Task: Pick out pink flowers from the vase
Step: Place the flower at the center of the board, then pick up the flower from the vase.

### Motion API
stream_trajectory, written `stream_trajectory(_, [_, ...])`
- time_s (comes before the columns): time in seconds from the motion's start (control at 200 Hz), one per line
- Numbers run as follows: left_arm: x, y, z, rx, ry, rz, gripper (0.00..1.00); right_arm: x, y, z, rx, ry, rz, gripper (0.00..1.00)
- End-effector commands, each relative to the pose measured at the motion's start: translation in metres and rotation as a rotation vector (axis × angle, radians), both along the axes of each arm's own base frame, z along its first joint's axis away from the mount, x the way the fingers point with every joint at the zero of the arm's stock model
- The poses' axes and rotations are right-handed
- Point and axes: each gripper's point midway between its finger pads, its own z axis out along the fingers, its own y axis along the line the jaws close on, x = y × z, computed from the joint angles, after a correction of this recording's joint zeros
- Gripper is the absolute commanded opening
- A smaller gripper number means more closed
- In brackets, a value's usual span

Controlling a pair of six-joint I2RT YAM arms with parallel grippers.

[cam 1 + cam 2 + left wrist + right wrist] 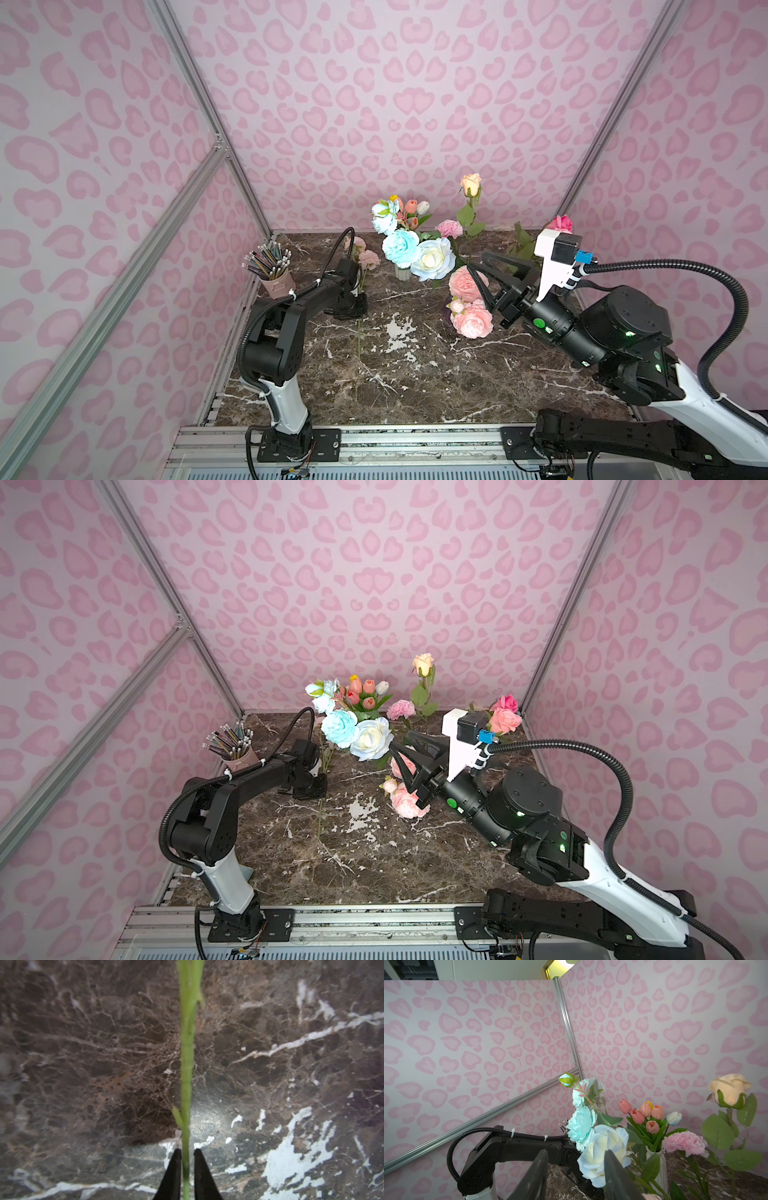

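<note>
Left gripper fingers stand slightly apart astride the stem, which runs straight ahead; right gripper, parted and empty, is nearer the vase.

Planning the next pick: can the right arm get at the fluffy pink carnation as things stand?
Probably yes. The right end effector hangs open just short of the pink carnation, with no arm between, though the white rose and the peach rose's leaves crowd its stem.

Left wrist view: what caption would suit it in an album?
A green flower stem passes between the slightly parted jaws of the left gripper, over the brown marble table.
</note>
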Motion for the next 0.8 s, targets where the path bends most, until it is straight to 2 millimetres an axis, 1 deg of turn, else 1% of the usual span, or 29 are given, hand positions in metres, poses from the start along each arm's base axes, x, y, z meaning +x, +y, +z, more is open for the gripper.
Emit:
stream_trajectory(0.0, [-0.001, 0.003, 0.002, 0.013, 0.01, 0.012, 0.25, -0.002, -0.01, 0.018, 0.037, -0.021, -0.014, 0.46])
stream_trajectory(0.06, [0.0, 0.004, 0.008, 0.017, -0.006, 0.023, 0.29, -0.002, -0.015, 0.021, 0.038, -0.019, -0.029, 0.47])
stream_trajectory(0.11, [0.002, 0.006, 0.019, 0.015, -0.035, 0.03, 0.33, 0.001, -0.021, 0.022, 0.033, -0.009, -0.059, 0.46])
stream_trajectory(0.145, [0.004, 0.01, 0.028, 0.026, -0.062, 0.045, 0.34, 0.004, -0.026, 0.022, 0.028, 0.004, -0.087, 0.46])
stream_trajectory(0.15, [0.003, 0.011, 0.029, 0.027, -0.064, 0.047, 0.36, 0.004, -0.027, 0.022, 0.029, 0.007, -0.09, 0.46])
stream_trajectory(0.17, [0.004, 0.013, 0.035, 0.03, -0.083, 0.054, 0.4, 0.006, -0.031, 0.022, 0.028, 0.017, -0.11, 0.46])
stream_trajectory(0.255, [0.003, 0.023, 0.062, 0.036, -0.17, 0.098, 0.48, 0.014, -0.053, 0.021, 0.037, 0.068, -0.211, 0.43])
stream_trajectory(0.305, [0.0, 0.026, 0.079, 0.025, -0.226, 0.123, 0.5, 0.018, -0.067, 0.019, 0.037, 0.097, -0.273, 0.42])
stream_trajectory(0.355, [-0.005, 0.026, 0.094, 0.003, -0.277, 0.132, 0.52, 0.022, -0.08, 0.013, 0.019, 0.13, -0.342, 0.41])
stream_trajectory(0.44, [-0.017, 0.015, 0.117, -0.043, -0.362, 0.109, 0.53, 0.03, -0.095, 0.0, -0.048, 0.168, -0.442, 0.41])
stream_trajectory(0.485, [-0.025, 0.005, 0.129, -0.064, -0.406, 0.076, 0.53, 0.037, -0.097, -0.008, -0.099, 0.187, -0.478, 0.4])
stream_trajectory(0.535, [-0.035, -0.007, 0.139, -0.076, -0.453, 0.031, 0.53, 0.048, -0.09, -0.018, -0.175, 0.218, -0.482, 0.39])
stream_trajectory(0.6, [-0.053, -0.029, 0.148, -0.104, -0.496, -0.035, 0.52, 0.076, -0.08, -0.04, -0.258, 0.294, -0.461, 0.41])
stream_trajectory(0.635, [-0.063, -0.039, 0.15, -0.112, -0.506, -0.068, 0.52, 0.091, -0.084, -0.05, -0.264, 0.333, -0.462, 0.4])
stream_trajectory(0.66, [-0.069, -0.044, 0.151, -0.114, -0.51, -0.081, 0.52, 0.097, -0.086, -0.052, -0.251, 0.34, -0.46, 0.4])
stream_trajectory(0.69, [-0.076, -0.048, 0.152, -0.122, -0.518, -0.091, 0.52, 0.104, -0.091, -0.05, -0.225, 0.333, -0.472, 0.39])
stream_trajectory(0.75, [-0.089, -0.052, 0.154, -0.157, -0.538, -0.103, 0.52, 0.109, -0.099, -0.042, -0.189, 0.31, -0.477, 0.38])
stream_trajectory(0.795, [-0.097, -0.054, 0.156, -0.194, -0.555, -0.11, 0.51, 0.114, -0.099, -0.042, -0.185, 0.305, -0.454, 0.39])
